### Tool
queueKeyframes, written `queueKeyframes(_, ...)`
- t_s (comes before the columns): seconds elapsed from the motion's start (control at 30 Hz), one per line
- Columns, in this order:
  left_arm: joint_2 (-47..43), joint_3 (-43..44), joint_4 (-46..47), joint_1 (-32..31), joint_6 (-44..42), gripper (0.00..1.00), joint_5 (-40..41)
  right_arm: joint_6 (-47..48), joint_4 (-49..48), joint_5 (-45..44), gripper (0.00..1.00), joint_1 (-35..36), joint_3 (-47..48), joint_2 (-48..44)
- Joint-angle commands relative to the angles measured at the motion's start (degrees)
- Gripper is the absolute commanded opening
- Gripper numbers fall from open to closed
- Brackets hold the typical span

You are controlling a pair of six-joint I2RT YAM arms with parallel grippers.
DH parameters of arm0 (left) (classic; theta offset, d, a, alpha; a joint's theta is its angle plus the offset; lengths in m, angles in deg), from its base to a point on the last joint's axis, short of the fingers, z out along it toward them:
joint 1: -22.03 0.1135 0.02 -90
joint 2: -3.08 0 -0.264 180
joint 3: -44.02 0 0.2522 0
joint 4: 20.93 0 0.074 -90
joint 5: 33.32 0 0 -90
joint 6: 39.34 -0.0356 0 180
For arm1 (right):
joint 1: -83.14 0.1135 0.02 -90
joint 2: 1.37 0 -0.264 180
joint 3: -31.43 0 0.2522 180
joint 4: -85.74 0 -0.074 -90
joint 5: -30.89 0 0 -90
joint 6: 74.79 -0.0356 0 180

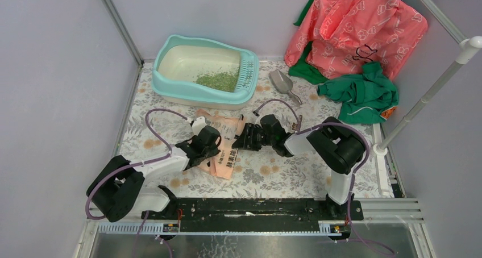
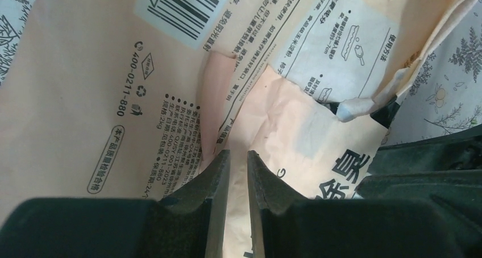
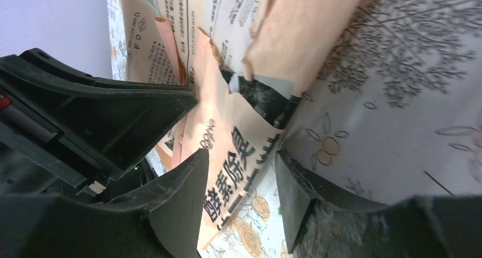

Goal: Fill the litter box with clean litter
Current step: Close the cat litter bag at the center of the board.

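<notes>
The light-teal litter box [image 1: 170,83] stands at the back of the table, and a green heap of clean litter [image 1: 219,80] lies in its cream basin near the grille end. A crumpled peach printed paper bag [image 1: 227,151] lies flat on the floral mat between my arms. My left gripper [image 1: 217,142] [image 2: 239,154] is down on the bag [image 2: 102,70], its jaws nearly together with a fold of the paper between them. My right gripper [image 1: 239,138] [image 3: 241,155] stands open from the right, with the bag's torn edge [image 3: 239,127] lying between its fingers without touching them.
A grey scoop [image 1: 282,84] lies right of the litter box. A large pink printed cloth bag [image 1: 355,28] and green fabric [image 1: 361,93] fill the back right corner. A white pole [image 1: 423,99] slants along the right side. Grey walls close in left and behind.
</notes>
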Motion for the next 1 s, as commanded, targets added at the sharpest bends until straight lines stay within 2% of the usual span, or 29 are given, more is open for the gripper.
queueKeyframes(0.0,1.7,-2.9,0.3,1.8,-1.4,0.24,-0.6,-0.9,0.4,-2.2,0.55,2.7,0.5,4.3)
queueKeyframes(0.1,1.6,-3.1,0.5,2.0,-1.3,0.24,-0.8,-2.7,-3.8,-1.9,0.54,3.8,0.6,6.7)
queueKeyframes(0.23,0.7,-3.3,0.4,2.5,-1.6,0.24,-1.1,-5.8,-10.4,-1.9,0.47,4.9,0.1,10.3)
queueKeyframes(0.47,-0.5,-3.9,0.1,2.9,-1.6,0.24,-1.7,-11.0,-24.4,-5.2,0.49,4.2,-6.2,10.9)
queueKeyframes(0.7,-1.5,-4.2,0.1,3.2,-1.6,0.24,-2.1,-16.3,-36.9,-4.6,0.48,0.4,-10.9,13.6)
queueKeyframes(0.83,-1.6,-4.4,0.1,3.3,-1.7,0.24,-2.2,-17.3,-38.8,-4.3,0.44,-1.1,-10.9,14.6)
queueKeyframes(0.9,-1.7,-4.4,0.2,3.3,-1.7,0.24,-2.3,-17.2,-38.1,-4.1,0.37,-1.4,-10.0,14.6)
queueKeyframes(0.97,-1.8,-4.4,0.2,3.4,-1.7,0.24,-2.4,-17.1,-37.4,-4.1,0.36,-1.6,-9.1,14.7)
